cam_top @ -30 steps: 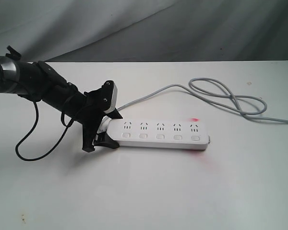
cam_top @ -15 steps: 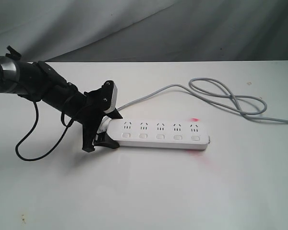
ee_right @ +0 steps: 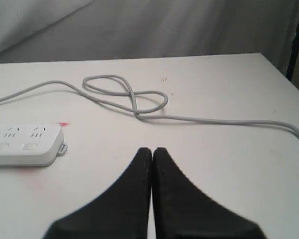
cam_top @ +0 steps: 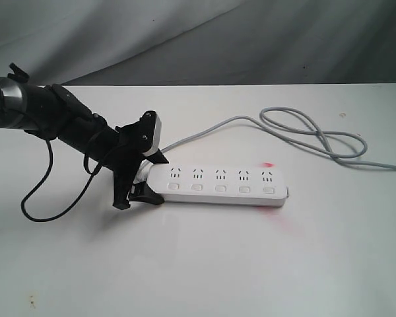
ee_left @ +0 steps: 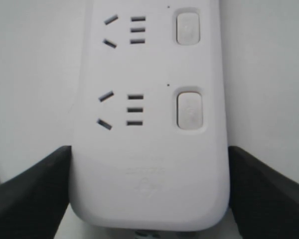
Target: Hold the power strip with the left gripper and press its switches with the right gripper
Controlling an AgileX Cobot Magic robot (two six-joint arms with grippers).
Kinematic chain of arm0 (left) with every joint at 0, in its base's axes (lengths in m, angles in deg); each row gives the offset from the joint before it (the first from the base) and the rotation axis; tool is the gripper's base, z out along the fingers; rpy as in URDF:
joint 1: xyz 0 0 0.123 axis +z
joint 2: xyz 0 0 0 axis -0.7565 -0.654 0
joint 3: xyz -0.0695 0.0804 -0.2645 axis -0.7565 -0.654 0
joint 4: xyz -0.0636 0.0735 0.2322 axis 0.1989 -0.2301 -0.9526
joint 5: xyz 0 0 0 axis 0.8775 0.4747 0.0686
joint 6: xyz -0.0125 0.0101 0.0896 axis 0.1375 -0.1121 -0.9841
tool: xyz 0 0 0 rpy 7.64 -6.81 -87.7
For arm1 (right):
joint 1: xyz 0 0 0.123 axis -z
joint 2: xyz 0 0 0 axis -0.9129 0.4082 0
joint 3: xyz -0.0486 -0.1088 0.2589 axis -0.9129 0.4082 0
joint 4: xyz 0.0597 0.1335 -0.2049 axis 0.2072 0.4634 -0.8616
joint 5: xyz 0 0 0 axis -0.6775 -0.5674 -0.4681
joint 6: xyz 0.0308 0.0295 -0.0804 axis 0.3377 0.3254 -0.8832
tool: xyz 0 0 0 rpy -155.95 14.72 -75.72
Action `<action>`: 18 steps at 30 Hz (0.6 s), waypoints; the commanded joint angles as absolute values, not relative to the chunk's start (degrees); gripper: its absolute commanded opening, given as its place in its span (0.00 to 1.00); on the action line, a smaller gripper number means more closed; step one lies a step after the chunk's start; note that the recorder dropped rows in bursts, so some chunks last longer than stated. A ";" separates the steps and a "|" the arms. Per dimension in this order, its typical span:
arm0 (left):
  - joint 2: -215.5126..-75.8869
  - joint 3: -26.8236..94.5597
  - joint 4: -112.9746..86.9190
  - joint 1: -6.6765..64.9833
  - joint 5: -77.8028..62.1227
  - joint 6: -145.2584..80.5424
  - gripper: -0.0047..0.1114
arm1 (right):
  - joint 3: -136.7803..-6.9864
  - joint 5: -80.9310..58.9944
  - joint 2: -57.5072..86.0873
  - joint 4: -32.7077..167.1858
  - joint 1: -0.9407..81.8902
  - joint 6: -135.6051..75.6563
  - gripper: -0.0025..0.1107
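1. Exterior view: bright, even, diffuse light falls on the white tabletop [cam_top: 204, 264] with no hard glare. The grey backdrop [cam_top: 251, 39] is dimmer.
2. Soft, faint shadows lie on the tabletop under the left tool [cam_top: 155, 179] and along the near edge of the power strip [cam_top: 219, 183].
3. A red glow [cam_top: 268, 164] shows at the strip's end on the right of the view, with a pink tint on the tabletop just beside it.
4. Left wrist view: very close and soft. The white strip barely separates from the white tabletop, and the black tool is blurred.
5. Right wrist view: the right tool [ee_right: 152, 152] is a dark shape without detail — the distance is sharper.
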State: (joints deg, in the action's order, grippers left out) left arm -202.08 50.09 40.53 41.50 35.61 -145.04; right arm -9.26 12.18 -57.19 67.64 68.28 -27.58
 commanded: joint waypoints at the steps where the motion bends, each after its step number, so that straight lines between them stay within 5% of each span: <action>1: -202.01 50.19 41.06 41.18 35.47 -145.29 0.04 | -6.99 9.33 -57.51 67.24 68.77 -27.12 0.02; 18: -202.01 50.19 41.06 41.18 35.47 -145.29 0.04 | -6.99 8.35 -57.51 66.80 68.77 -27.12 0.02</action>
State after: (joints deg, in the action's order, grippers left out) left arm -202.08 50.09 40.53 41.50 35.61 -145.04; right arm -7.20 9.23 -57.19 67.24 68.28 -27.58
